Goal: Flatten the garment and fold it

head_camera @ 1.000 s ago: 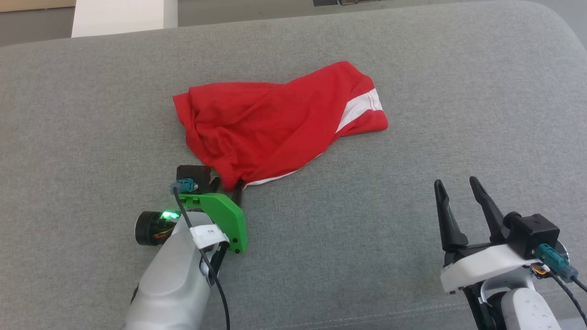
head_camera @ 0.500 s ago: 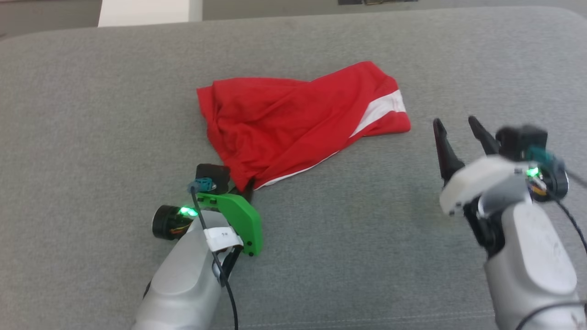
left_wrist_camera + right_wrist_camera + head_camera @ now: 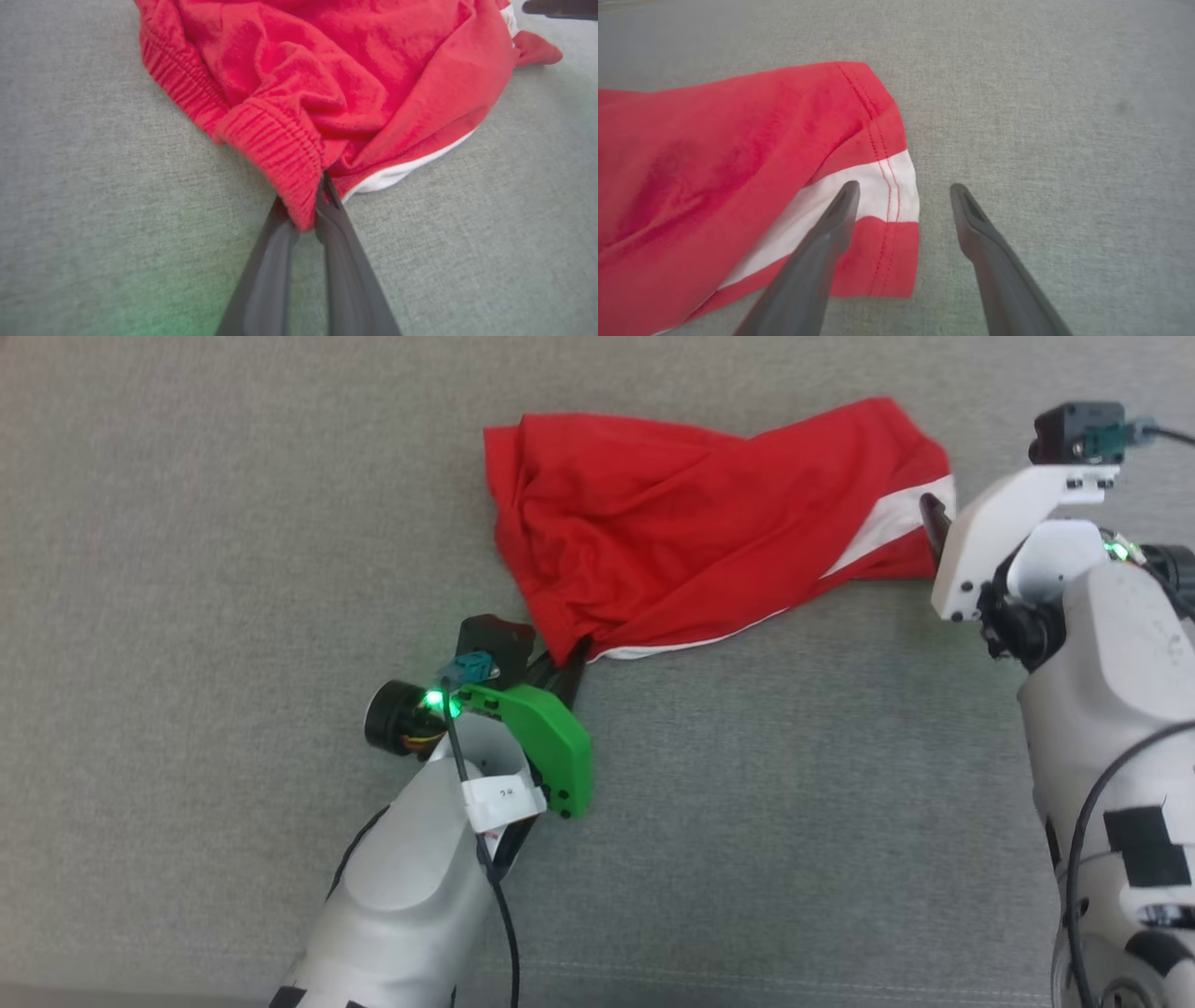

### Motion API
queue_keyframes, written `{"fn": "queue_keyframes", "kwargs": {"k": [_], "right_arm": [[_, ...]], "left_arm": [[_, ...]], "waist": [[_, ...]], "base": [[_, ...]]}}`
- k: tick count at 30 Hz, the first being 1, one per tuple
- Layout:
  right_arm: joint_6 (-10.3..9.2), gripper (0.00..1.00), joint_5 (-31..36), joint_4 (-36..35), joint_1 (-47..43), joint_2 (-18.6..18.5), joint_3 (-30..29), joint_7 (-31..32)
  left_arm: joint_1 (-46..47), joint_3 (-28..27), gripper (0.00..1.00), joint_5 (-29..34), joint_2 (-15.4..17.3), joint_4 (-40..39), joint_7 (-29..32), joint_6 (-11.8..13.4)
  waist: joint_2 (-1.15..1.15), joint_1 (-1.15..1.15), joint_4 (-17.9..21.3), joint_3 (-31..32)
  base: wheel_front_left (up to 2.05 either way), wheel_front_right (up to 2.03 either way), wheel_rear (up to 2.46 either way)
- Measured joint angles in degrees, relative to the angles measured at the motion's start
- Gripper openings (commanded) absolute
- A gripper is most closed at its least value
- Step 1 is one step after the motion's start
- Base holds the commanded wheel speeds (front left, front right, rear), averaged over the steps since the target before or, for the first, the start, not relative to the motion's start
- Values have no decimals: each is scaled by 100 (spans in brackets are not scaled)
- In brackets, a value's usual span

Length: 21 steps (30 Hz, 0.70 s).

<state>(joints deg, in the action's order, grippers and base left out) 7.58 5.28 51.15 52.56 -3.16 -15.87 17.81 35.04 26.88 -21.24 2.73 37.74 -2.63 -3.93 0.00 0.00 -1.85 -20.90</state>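
The red shorts (image 3: 691, 527) lie crumpled on the grey cushion, white side stripe (image 3: 892, 523) toward the right end. My left gripper (image 3: 569, 665) is shut on the gathered waistband (image 3: 280, 149) at the shorts' near-left corner; the elastic bunches between its fingers (image 3: 336, 233). My right gripper (image 3: 903, 189) hangs open over the right leg hem (image 3: 892, 186): one finger (image 3: 831, 228) is above the white stripe (image 3: 859, 196), the other (image 3: 985, 233) is above bare cushion. In the head view its white mount hides most of the fingers (image 3: 934, 518).
Grey fabric cushion (image 3: 794, 784) spreads all round the shorts, with a seam line (image 3: 747, 980) near the front edge. Both pale forearms (image 3: 411, 887) reach in from the bottom of the head view.
My right gripper has moved forward and down to the shorts' right hem, still open. The head camera has tilted down, shifting the whole picture. The left gripper keeps its hold on the waistband.
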Motion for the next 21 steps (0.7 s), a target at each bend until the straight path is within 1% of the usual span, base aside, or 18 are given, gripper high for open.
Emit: {"fn": "queue_keyframes", "kwargs": {"k": [3, 6, 7, 8, 9, 10, 13, 16, 20, 21], "right_arm": [[0, 100, 216, 249, 272, -9, -74, 301], [0, 100, 443, 480, 495, -67, -104, 781], [1, 90, 500, 537, 615, -112, -126, 994], [1, 43, 548, 586, 729, -141, -122, 1201], [1, 25, 575, 614, 792, -157, -124, 1336], [1, 0, 586, 641, 857, -165, -123, 1461], [1, 0, 561, 693, 938, -167, -133, 1634], [0, 0, 406, 710, 927, -132, -31, 1590], [0, 0, -8, 660, 858, -113, 303, 1495], [0, 0, -135, 593, 856, -111, 439, 1489]], "left_arm": [[63, 57, 0, -11, -15, -132, -20, 4], [88, 105, 0, -13, -36, -205, -49, 12], [92, 121, 0, -14, -45, -226, -49, 12], [94, 132, 0, -27, -55, -254, -51, 12], [96, 141, 0, -52, -59, -269, -51, 12], [98, 149, 0, -86, -63, -289, -52, 12], [100, 158, 0, -146, -60, -300, -48, 13], [99, 167, 0, -157, -23, -343, -3, 11], [92, 146, 0, -409, 151, -621, 258, -163], [98, 120, 0, -608, 194, -764, 392, -214]], "waist": [[0, 0, -120, -173], [0, 0, -225, -307], [0, 0, -259, -340], [0, 0, -290, -369], [0, 0, -310, -388], [0, 0, -328, -404], [0, 0, -325, -397], [0, 0, -273, -341], [0, 1, -155, -254], [0, 1, -116, -231]], "base": [[0, 0, 0], [0, 0, 0], [0, 0, 0], [0, 0, 0], [0, 0, 0], [0, 0, 0], [0, 0, 0], [0, 0, 0], [0, 0, 0], [0, 0, 0]]}}
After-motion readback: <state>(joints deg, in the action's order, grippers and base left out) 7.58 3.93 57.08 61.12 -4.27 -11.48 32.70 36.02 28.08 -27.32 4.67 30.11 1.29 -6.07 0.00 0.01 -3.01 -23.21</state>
